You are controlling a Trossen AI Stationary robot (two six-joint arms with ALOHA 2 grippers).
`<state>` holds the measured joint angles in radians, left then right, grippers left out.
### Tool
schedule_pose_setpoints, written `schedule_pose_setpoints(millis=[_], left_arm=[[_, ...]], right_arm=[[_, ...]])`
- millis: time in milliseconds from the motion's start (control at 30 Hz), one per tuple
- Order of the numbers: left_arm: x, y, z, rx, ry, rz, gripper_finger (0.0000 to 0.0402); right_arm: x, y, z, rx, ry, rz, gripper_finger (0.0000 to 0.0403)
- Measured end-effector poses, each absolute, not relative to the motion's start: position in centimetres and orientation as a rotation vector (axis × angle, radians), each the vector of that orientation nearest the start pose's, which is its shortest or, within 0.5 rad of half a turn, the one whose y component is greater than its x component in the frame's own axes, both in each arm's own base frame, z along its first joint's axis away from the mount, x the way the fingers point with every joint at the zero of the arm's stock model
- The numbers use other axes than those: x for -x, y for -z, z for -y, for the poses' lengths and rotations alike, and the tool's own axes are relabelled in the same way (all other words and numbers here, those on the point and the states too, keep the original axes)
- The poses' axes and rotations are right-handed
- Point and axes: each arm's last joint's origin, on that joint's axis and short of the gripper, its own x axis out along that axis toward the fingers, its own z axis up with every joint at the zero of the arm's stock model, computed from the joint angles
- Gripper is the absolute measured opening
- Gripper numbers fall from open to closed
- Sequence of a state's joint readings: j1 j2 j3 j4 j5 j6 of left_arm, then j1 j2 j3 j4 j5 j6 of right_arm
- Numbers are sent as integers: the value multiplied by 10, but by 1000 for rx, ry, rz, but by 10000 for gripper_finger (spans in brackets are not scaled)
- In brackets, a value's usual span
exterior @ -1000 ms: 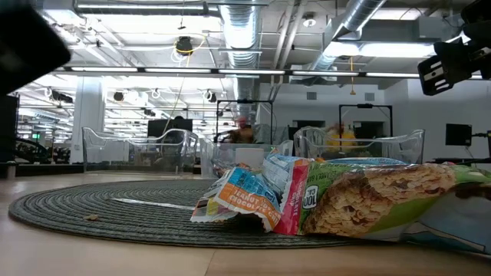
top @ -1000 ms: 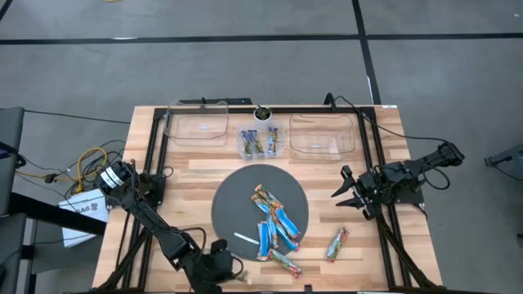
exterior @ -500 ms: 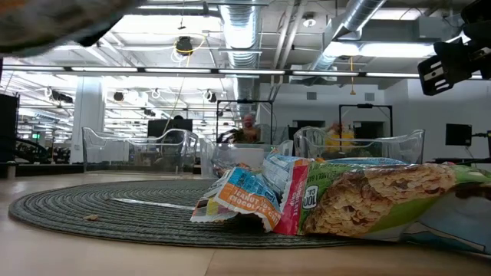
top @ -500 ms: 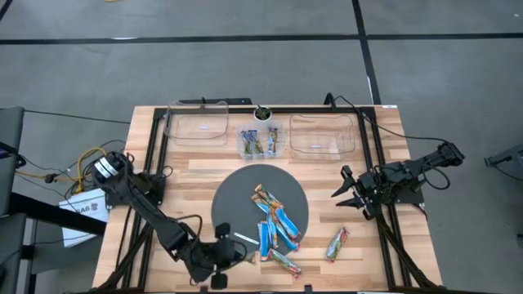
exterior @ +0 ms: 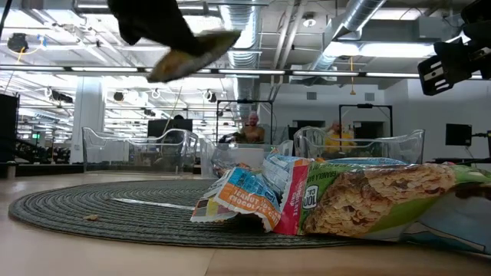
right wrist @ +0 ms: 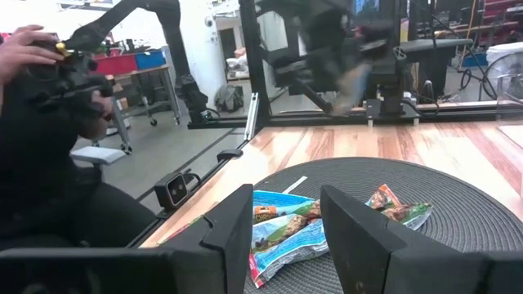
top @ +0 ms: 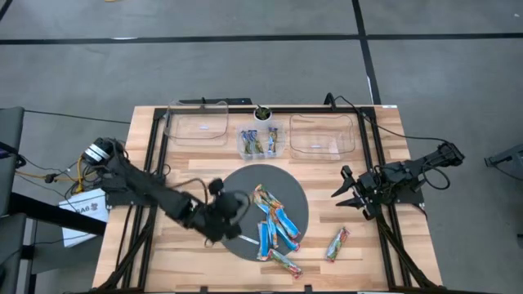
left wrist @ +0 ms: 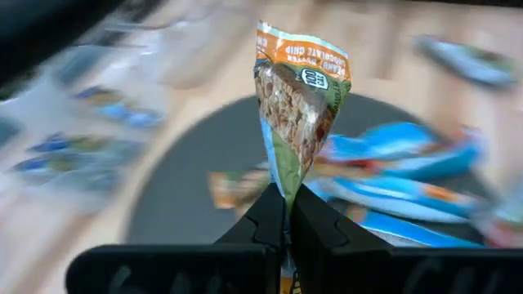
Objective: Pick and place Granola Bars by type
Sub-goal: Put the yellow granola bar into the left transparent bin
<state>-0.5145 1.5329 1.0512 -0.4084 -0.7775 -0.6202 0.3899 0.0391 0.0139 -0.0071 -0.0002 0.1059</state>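
My left gripper [top: 227, 208] hangs over the left part of the round dark mat [top: 245, 184], shut on a green-tan-orange granola bar [left wrist: 298, 106]. The bar sticks out from between the pinched fingertips [left wrist: 270, 214]. The low view shows the same bar [exterior: 192, 54] high above the table. Several blue and orange bars [top: 274, 224] lie piled on the mat's right half. One more bar [top: 337, 243] rests on the wood to the right. My right gripper [top: 347, 192] waits open at the table's right side, facing the pile [right wrist: 286, 224].
Two clear bins stand at the back, left [top: 197, 124] and right [top: 323, 135], with a small tray [top: 260, 143] holding bars between them. A thin white strip [right wrist: 294, 184] lies on the mat. A person [right wrist: 41, 122] sits beyond the table's front edge.
My left gripper has swung from the table's front edge up and back over the mat's left side, shut on the bar throughout. The right arm has not moved.
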Motion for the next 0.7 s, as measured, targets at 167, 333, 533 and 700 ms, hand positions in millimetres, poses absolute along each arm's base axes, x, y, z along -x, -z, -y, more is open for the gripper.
schedule_pose_setpoints(millis=[167,333,533,700], left_arm=[[-281,-233,96,63,-606,-703,2],[-280,-229,75,83,-712,-761,2],[-273,-235,49,125,-825,-784,2],[-263,-246,21,167,-933,-784,2]], right_arm=[[-92,-165,-38,-98,-388,-52,137],[-92,-165,-38,-98,-388,-52,138],[-92,-165,-38,-98,-388,-52,137],[-92,-165,-38,-98,-388,-52,138]])
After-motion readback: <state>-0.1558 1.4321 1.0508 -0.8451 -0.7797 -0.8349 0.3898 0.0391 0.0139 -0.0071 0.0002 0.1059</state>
